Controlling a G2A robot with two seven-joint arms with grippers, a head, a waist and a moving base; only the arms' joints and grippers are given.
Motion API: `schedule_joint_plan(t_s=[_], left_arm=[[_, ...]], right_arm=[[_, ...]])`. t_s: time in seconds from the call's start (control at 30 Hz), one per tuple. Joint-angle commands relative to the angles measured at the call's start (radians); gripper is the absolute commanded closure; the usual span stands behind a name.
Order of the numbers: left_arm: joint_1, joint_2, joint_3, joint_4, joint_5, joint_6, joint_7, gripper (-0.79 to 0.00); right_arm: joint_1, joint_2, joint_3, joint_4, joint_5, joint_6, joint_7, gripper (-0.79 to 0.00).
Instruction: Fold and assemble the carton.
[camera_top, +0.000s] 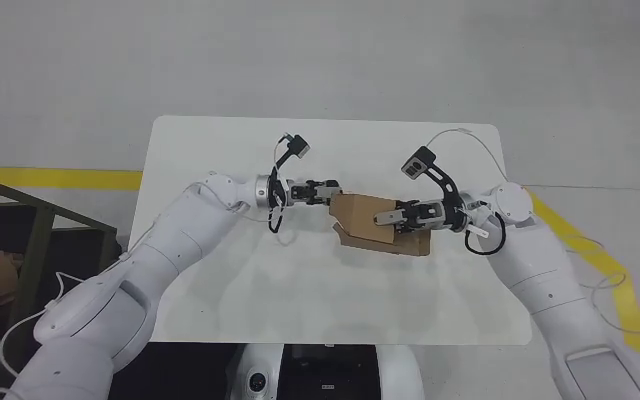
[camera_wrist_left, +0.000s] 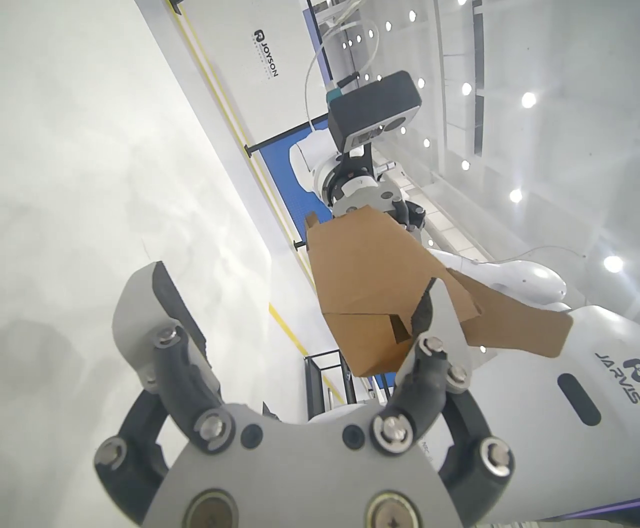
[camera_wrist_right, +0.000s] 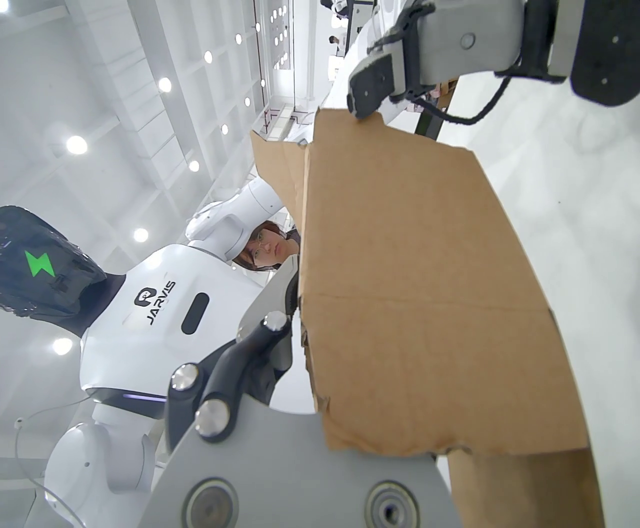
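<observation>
Brown carton (camera_top: 362, 212) over white table (camera_top: 250, 150), left gripper (camera_top: 333, 189) spread wide, one fingertip (camera_wrist_left: 436, 300) touching its edge, right gripper (camera_top: 388, 218) clamped on its wall

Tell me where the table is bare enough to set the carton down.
Bare table runs along the far edge, beyond both arms. A wider bare patch lies between the carton and the near edge, flanked by the two forearms. The middle is crowded: the left hand and the right hand meet at the carton there.
</observation>
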Motion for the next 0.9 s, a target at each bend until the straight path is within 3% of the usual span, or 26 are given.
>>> schedule_joint_plan(t_s=[0.0, 0.43, 0.87], left_arm=[[0.009, 0.002, -0.009, -0.013, 0.000, 0.008, -0.013, -0.785], [0.059, 0.016, -0.054, -0.110, 0.050, 0.037, -0.042, -0.785], [0.057, -0.006, -0.066, -0.112, 0.096, 0.031, -0.036, -0.785]], right_arm=[[-0.001, -0.001, 0.004, 0.003, 0.000, -0.004, -0.004, 0.000], [-0.005, -0.005, 0.017, 0.006, -0.007, -0.014, -0.014, 0.000], [-0.009, -0.009, 0.024, 0.000, -0.012, -0.004, -0.004, 0.000]])
